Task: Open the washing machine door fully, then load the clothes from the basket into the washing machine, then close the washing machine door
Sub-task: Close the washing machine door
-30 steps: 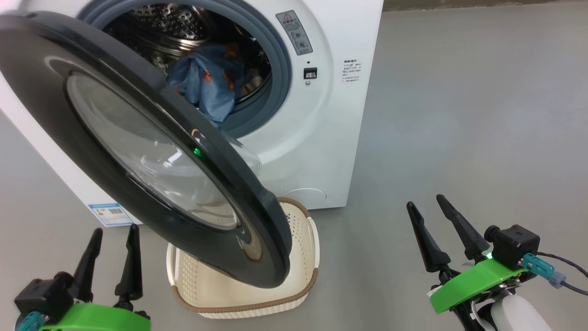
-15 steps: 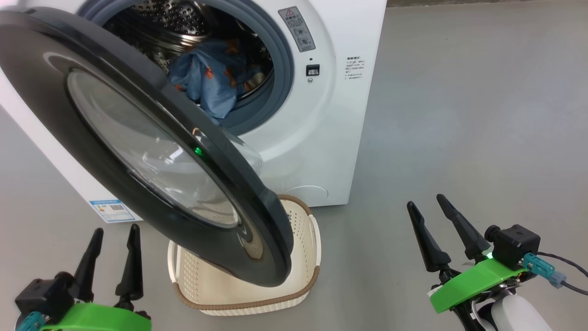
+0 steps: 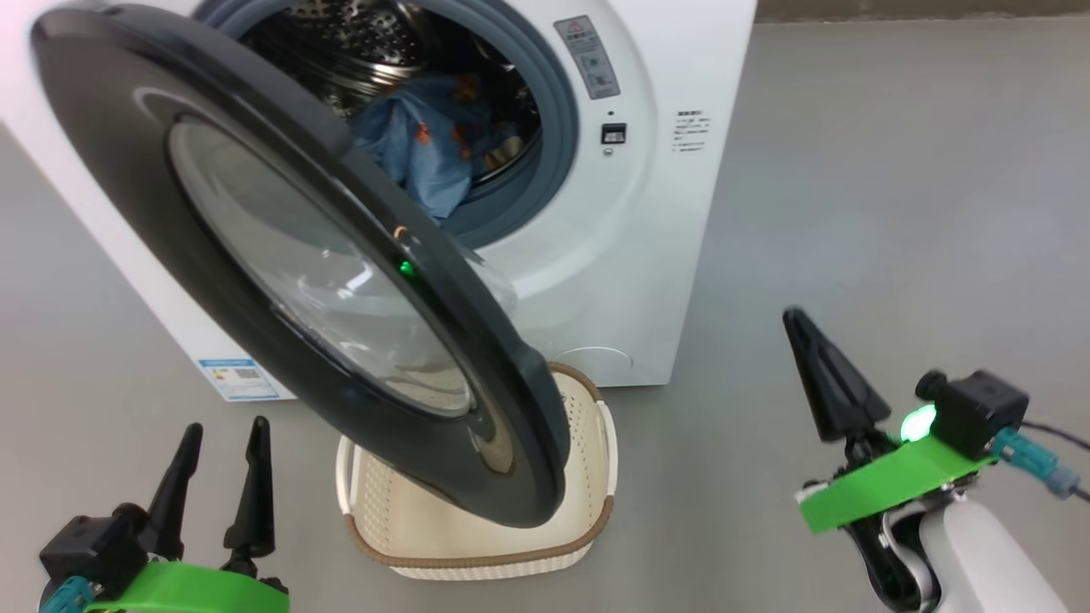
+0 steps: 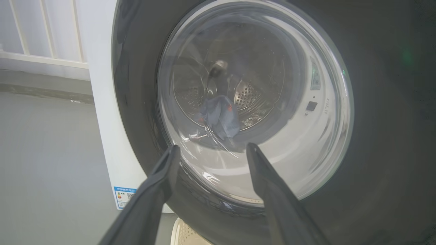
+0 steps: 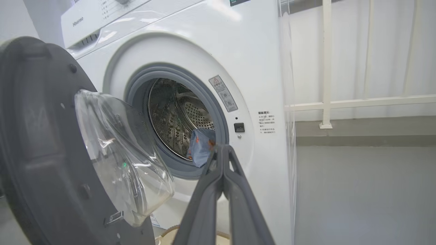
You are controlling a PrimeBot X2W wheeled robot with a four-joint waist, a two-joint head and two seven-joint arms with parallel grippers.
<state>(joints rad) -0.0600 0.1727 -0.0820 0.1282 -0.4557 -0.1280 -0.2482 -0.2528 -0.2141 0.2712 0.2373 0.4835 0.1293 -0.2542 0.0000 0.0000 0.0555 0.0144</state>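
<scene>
The left claw (image 3: 226, 426) hangs low at the robot's left, fingers spread and empty. In its wrist view the left claw (image 4: 212, 147) points at the outer glass of the washing machine door (image 4: 259, 102), near it but not touching. The right claw (image 3: 796, 319) is pressed together with nothing between its fingers. It stands apart to the right of the washing machine (image 3: 613, 255), and its wrist view has it aimed at the open mouth (image 5: 221, 148).

The washing machine door (image 3: 315, 272) stands swung out on its left hinge, over the basket (image 3: 582, 443) on the floor just in front of the machine. What shows of the basket looks empty, though the door hides part of it. The blue cloth with orange figures (image 3: 426, 153) lies inside the steel drum (image 3: 358, 34), its lower edge drooping toward the grey gasket (image 3: 553, 153).

Loading looks finished, so closing the door is the step in hand. That calls for a push on the door's outer face until it latches. The drooping hem could get pinched in the seal.

The floor (image 3: 894, 213) is smooth grey. A white railing (image 5: 327, 68) runs along the pale wall behind.
</scene>
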